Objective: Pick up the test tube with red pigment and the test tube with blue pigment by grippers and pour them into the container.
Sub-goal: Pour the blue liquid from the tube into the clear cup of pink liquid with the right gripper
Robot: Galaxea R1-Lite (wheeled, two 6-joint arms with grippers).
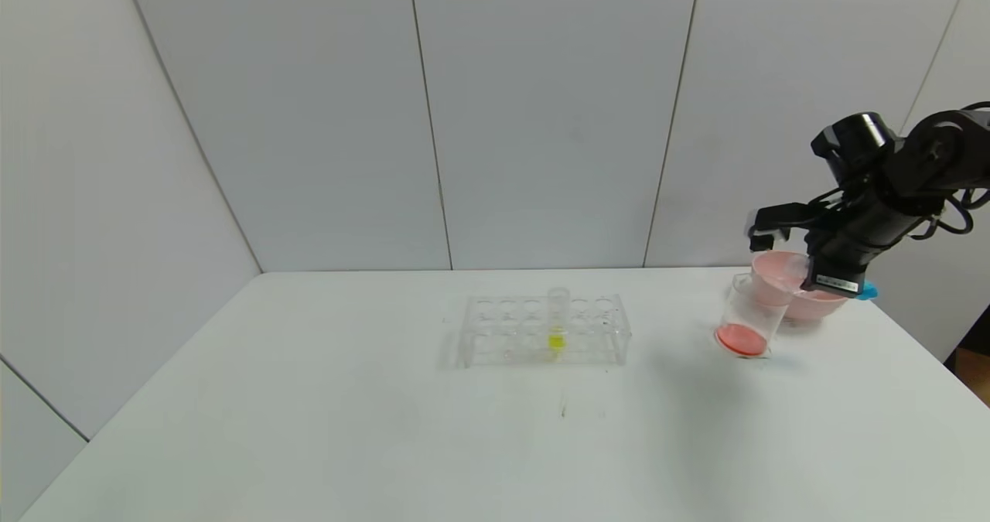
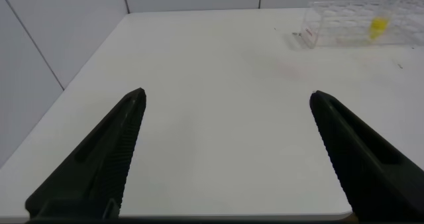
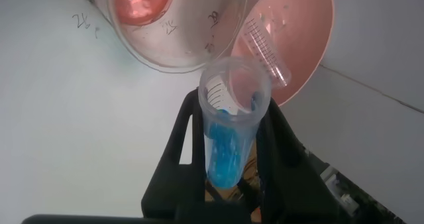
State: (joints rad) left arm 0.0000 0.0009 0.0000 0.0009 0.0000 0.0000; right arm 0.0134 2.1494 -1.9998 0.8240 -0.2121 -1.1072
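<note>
Red already in the beaker [image 1: 749, 315], right of frame. Right gripper [image 3: 228, 128] clamped on the blue test tube [image 3: 228, 134], not yet poured. Left gripper [image 2: 225, 105] idle, jaws wide.

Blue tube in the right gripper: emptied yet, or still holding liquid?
Still holding liquid. The test tube with blue pigment, clamped in the right gripper, shows blue filling its lower part; the container holds only red.

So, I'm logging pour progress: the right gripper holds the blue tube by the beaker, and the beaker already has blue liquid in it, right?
Not quite. The right gripper does hold the blue tube by the beaker, but the liquid in the beaker is orange-red, as the head view shows.
</note>
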